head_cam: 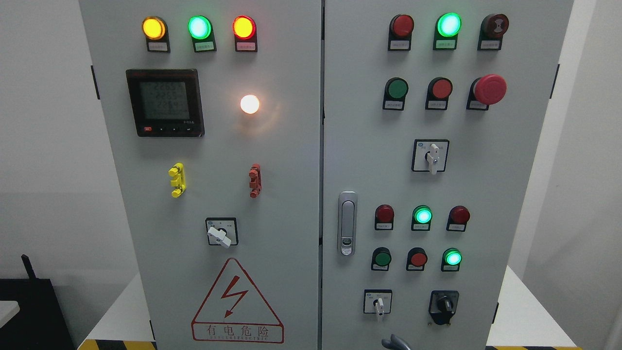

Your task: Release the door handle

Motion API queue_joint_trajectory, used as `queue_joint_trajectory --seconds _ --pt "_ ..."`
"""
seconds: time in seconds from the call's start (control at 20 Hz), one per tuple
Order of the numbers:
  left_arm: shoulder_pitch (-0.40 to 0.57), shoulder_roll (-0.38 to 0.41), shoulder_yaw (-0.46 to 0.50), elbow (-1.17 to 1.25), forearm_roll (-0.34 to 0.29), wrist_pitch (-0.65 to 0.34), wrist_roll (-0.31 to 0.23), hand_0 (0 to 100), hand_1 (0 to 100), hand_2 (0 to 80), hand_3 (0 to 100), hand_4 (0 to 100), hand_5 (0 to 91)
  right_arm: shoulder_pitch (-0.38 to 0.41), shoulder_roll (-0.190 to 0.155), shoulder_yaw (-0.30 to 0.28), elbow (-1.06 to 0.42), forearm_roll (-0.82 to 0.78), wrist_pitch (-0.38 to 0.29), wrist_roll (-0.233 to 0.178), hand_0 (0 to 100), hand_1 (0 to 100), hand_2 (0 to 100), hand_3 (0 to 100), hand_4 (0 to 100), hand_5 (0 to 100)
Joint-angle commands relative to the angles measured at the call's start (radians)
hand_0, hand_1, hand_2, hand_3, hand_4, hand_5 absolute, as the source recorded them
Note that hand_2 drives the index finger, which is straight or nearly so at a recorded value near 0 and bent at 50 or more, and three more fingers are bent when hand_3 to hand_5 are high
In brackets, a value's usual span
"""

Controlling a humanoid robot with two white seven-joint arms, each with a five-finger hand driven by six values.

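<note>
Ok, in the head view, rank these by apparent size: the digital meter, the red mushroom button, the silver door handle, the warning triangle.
1. Warning triangle, clearly largest.
2. Digital meter.
3. Silver door handle, about as tall as the meter but far narrower.
4. Red mushroom button, smallest, though close to the handle in area.

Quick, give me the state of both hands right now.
Left hand: not in view.
Right hand: not clearly in view; only a grey tip shows at the bottom edge, clear of the door handle.
</note>
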Motion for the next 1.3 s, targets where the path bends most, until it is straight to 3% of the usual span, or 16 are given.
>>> queue_joint_trajectory --seconds 0.0,0.05,0.1,0.15,0.25,0.5,0.7,0.9,1.1,1.25 --pt "0.000 0.000 0.000 -0.009 -0.028 -0.001 0.001 12 39 0.0 0 0 0.0 -0.053 0.083 -0.006 0.014 0.275 0.004 -0.068 46 31 0 59 66 85" --pt "0.000 0.000 0.000 -0.009 -0.028 -0.001 0.001 12 39 0.0 0 0 0.0 -0.065 0.097 -0.006 0.021 0.311 0.004 -0.074 46 31 0 60 66 86" --pt "0.000 0.000 0.000 -0.009 -0.028 -0.001 0.001 12 39 0.0 0 0 0.0 -0.074 0.107 -0.005 0.029 0.323 0.004 -0.076 44 34 0 71 73 91" --pt "0.000 0.000 0.000 -0.009 -0.028 -0.001 0.001 12 39 0.0 0 0 0.0 -0.088 0.116 0.000 0.037 0.329 0.004 -0.076 43 38 0 89 89 96" --pt "0.000 0.000 0.000 -0.009 -0.028 -0.001 0.001 12 39 0.0 0 0 0.0 -0.120 0.136 0.012 0.060 0.358 0.009 -0.076 42 40 0 100 98 98" --pt "0.000 0.000 0.000 -0.009 -0.028 -0.001 0.001 12 39 0.0 0 0 0.0 -0.174 0.189 0.014 0.127 0.527 0.010 -0.077 39 43 0 100 100 99" --pt "0.000 0.000 0.000 -0.009 -0.028 -0.001 0.001 12 39 0.0 0 0 0.0 -0.250 0.190 0.011 0.211 0.630 0.020 -0.111 39 45 0 100 100 99" --pt "0.000 0.000 0.000 -0.009 -0.028 -0.001 0.001 12 39 0.0 0 0 0.0 -0.292 0.193 0.011 0.235 0.727 0.112 -0.139 39 46 0 100 100 100" --pt "0.000 0.000 0.000 -0.009 -0.028 -0.001 0.001 12 39 0.0 0 0 0.0 -0.340 0.193 0.000 0.254 0.787 0.174 -0.142 38 46 2 100 100 100" --pt "0.000 0.000 0.000 -0.009 -0.028 -0.001 0.001 12 39 0.0 0 0 0.0 -0.346 0.190 0.003 0.255 0.805 0.184 -0.139 38 45 3 100 100 100"
